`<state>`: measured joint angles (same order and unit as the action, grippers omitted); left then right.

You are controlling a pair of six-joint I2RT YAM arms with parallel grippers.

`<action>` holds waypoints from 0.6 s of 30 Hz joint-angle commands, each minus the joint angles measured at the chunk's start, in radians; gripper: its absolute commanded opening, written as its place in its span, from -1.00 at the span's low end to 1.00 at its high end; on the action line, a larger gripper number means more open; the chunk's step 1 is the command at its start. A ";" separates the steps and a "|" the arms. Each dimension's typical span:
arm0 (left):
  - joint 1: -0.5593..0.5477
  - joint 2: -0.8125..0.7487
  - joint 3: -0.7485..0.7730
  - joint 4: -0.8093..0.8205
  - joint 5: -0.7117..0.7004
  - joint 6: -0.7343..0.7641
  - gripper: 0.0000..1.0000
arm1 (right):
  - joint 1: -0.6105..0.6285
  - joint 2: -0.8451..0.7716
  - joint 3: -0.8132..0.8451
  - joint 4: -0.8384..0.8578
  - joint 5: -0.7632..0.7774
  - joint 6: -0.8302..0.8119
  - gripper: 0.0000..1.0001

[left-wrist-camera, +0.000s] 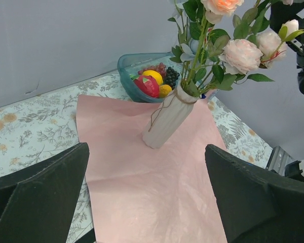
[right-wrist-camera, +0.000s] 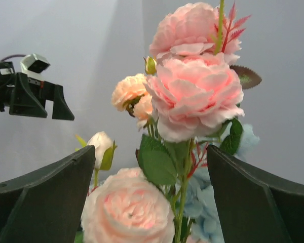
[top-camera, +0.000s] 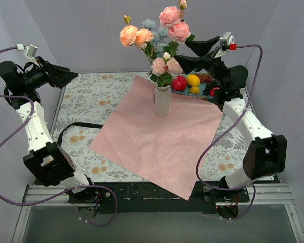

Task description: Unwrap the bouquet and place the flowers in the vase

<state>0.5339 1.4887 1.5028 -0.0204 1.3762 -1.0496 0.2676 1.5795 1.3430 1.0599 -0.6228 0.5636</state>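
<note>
The flowers [top-camera: 159, 30], pink, peach and pale blue, stand upright in the white ribbed vase [top-camera: 162, 100]. The vase rests on the bouquet's pink wrapping paper [top-camera: 157, 144], which lies flat and unfolded on the table. My right gripper [top-camera: 185, 50] is open just right of the blooms, at head height. In the right wrist view a big pink rose [right-wrist-camera: 195, 93] and green stems fill the gap between its fingers [right-wrist-camera: 50, 195], and nothing is pinched. My left gripper [top-camera: 71, 77] hangs open at the far left, well away from the vase [left-wrist-camera: 167, 121] and flowers [left-wrist-camera: 238, 53].
A teal bowl [top-camera: 210, 96] of plastic fruit sits just right of the vase, below my right arm; the left wrist view shows the bowl [left-wrist-camera: 126, 66] too. A black ribbon [top-camera: 73, 125] lies on the floral tablecloth [top-camera: 91, 96] left of the paper. Grey walls close in the back and sides.
</note>
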 commanded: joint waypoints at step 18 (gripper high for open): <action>-0.057 -0.059 -0.180 -0.101 -0.246 0.037 0.96 | -0.004 -0.608 -0.341 -1.147 0.653 -0.361 0.96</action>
<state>0.4927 1.4769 1.3453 -0.0814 1.1854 -1.0466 0.2634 1.0294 1.0138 0.1024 -0.0956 0.1986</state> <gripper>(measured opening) 0.982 0.982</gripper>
